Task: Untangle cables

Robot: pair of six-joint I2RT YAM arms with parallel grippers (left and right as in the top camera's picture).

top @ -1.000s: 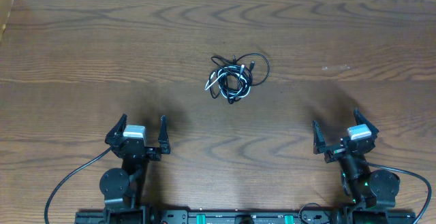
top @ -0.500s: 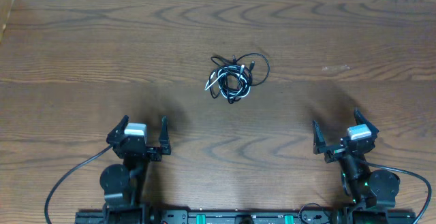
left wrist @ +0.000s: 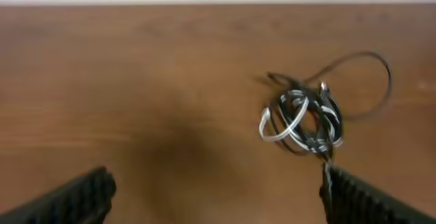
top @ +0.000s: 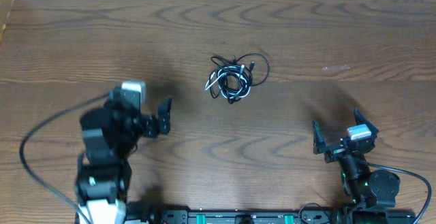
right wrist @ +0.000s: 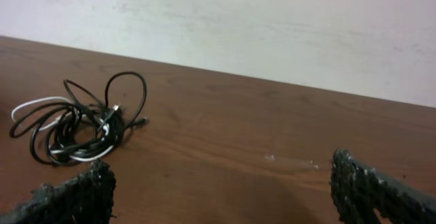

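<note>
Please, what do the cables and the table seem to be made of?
The cables: probably plastic or rubber sheath, black and white, slightly glossy; they bend into loose loops. The table: wood or wood-look laminate, brown, fairly matte; grain lines show.

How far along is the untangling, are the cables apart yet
Nothing done yet: the cables lie in one knotted bundle on the table. In hand: the left gripper hovers open short of the bundle, touching nothing; the right gripper sits open, far back. To do: pulling every cord apart.
</note>
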